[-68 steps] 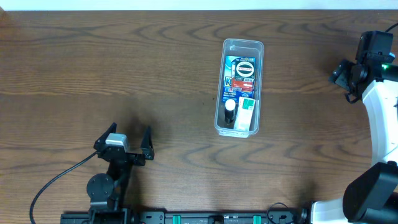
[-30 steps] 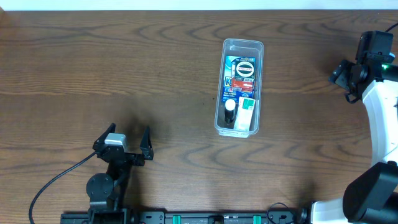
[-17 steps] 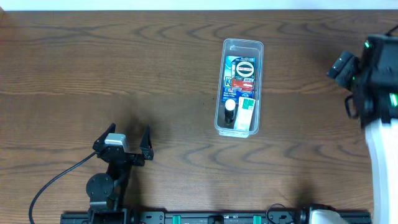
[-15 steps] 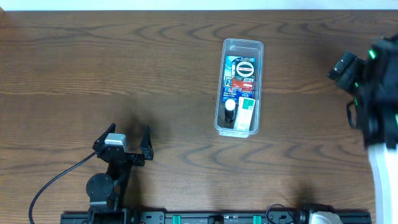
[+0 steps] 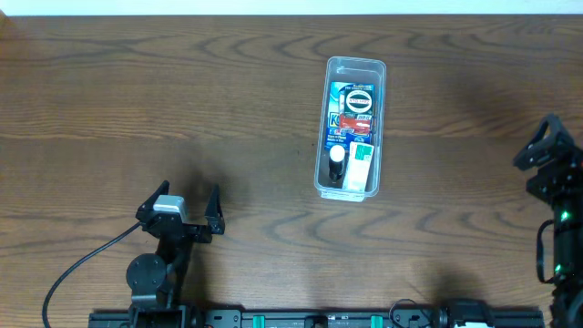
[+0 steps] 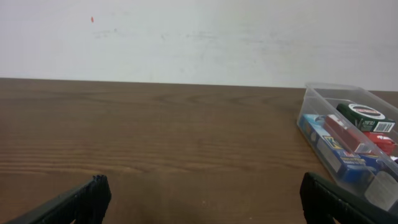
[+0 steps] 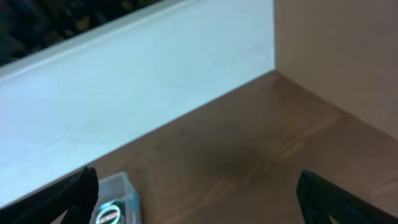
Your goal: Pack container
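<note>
Black left tool (image 5: pixel 189 195), silver block (image 5: pixel 168 207), black cable (image 5: pixel 88 252)

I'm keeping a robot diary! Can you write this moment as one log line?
container: items inside | left gripper: open, empty | right gripper: open, empty, apart from container

Container (image 5: pixel 351 128) on the table (image 5: pixel 228 100) right of centre, running front to back, small boxes (image 5: pixel 352 114) lying inside it, left gripper (image 5: pixel 189 192) near the front edge well to its left, right gripper (image 5: pixel 545 155) at the right edge, well apart
</note>
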Action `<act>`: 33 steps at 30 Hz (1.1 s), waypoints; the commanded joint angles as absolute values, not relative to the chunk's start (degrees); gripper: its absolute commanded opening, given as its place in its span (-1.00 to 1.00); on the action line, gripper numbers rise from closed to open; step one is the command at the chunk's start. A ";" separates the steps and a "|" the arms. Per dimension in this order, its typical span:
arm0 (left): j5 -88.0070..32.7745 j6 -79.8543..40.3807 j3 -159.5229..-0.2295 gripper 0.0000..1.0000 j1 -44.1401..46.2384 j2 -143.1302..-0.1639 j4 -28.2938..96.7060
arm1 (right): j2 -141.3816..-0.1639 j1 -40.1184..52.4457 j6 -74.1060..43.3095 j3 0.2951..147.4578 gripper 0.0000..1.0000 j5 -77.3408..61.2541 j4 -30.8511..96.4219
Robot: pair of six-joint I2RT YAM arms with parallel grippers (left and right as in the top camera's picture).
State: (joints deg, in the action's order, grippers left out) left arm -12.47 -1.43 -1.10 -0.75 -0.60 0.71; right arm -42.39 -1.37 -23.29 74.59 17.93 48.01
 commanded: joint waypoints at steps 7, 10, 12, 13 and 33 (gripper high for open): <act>-12.86 -0.89 -0.23 0.96 -1.10 -0.23 2.90 | -28.10 -0.78 -19.57 43.07 0.98 3.18 18.87; -12.84 -0.86 -0.23 0.96 -1.10 -0.23 2.90 | -23.18 -0.78 -19.59 32.71 0.98 -0.12 7.62; -12.84 -0.86 -0.23 0.96 -1.10 -0.23 2.90 | -20.10 -0.69 -19.62 26.30 0.98 -1.39 2.04; -12.84 -0.89 -0.23 0.96 -1.10 -0.23 2.90 | -18.85 -0.67 -19.64 23.79 0.97 -1.74 0.03; -12.84 -0.86 -0.23 0.96 -1.10 -0.23 2.90 | -1.96 2.04 -11.62 0.30 0.99 -4.49 -9.87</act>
State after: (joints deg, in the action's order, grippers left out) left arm -12.45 -1.43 -1.26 -0.75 -0.60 0.97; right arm -3.18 0.71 -16.60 0.56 -3.99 -10.41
